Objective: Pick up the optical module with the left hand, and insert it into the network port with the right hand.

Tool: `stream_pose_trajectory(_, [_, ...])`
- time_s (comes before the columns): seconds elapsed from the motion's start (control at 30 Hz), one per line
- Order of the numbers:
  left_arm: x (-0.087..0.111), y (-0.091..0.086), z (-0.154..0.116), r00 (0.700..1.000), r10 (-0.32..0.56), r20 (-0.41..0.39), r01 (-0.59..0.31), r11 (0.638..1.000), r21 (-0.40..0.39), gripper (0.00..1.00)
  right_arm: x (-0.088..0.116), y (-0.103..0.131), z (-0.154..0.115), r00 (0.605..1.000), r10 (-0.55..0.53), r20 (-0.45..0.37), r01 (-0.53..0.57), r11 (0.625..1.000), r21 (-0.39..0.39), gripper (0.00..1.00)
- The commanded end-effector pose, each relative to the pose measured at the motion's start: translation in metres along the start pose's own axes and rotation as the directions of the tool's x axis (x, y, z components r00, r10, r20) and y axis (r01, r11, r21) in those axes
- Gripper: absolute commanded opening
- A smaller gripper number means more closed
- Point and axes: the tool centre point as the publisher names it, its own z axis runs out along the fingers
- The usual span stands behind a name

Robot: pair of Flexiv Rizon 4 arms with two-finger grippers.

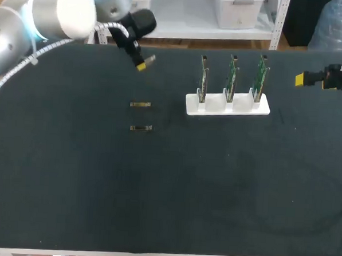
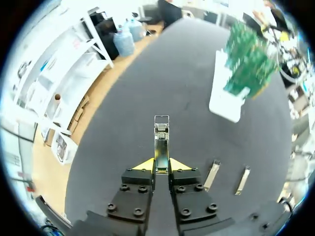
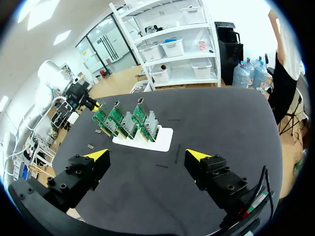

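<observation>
Head view. Shows the left gripper (image 1: 142,64) raised over the far left part of the table (image 1: 155,207), closed on an optical module (image 1: 150,59) that sticks out past the yellow tips as a small pale bar. Two more modules (image 1: 140,104) flat on the dark cloth nearer the front, one behind the other, apart. To their right a white holder (image 1: 228,104) with three green circuit boards (image 1: 232,77) standing upright in a row. Right gripper (image 1: 301,79) at the far right edge, well apart from the holder.

Left wrist view. Optical module (image 2: 161,140) pinched between both fingers of the left gripper (image 2: 161,165), pointing straight ahead: slim, rectangular, shiny silver metal, with a thin wire loop at its far end. Two more modules (image 2: 211,175) on the table beside the gripper. White holder (image 2: 225,101) with green circuit boards (image 2: 248,61) far ahead.

Right wrist view. Right gripper (image 3: 147,156) spread wide, with nothing between the fingers. Ahead of it the white holder (image 3: 158,138) and the green circuit boards (image 3: 125,121); beyond them the left gripper (image 3: 94,104), its module too small to make out.
</observation>
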Motion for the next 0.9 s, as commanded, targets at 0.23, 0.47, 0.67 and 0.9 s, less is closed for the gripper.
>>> stream_pose_trajectory(0.23, [0.002, -0.016, -0.061, 0.855, -0.265, 0.445, 0.252, 0.964, 0.089, 0.00, 0.000, 0.000, 0.000, 1.000, 0.000, 0.000, 0.000, 1.000, 0.000, 1.00])
stream_pose_trajectory(0.47, [-0.007, -0.025, -0.094, 0.715, -0.381, 0.586, 0.300, 0.924, 0.236, 0.00, 0.000, 0.000, 0.000, 1.000, 0.000, 0.000, 0.000, 1.000, 0.000, 1.00])
stream_pose_trajectory(0.67, [-0.014, -0.032, -0.120, 0.594, -0.469, 0.654, 0.294, 0.883, 0.365, 0.00, 0.000, 0.000, 0.000, 1.000, 0.000, 0.000, 0.000, 1.000, 0.000, 1.00])
stream_pose_trajectory(0.9, [-0.014, -0.036, -0.151, 0.465, -0.534, 0.707, 0.273, 0.845, 0.459, 0.00, 0.000, 0.000, 0.000, 1.000, 0.000, 0.000, 0.000, 1.000, 0.000, 1.00])
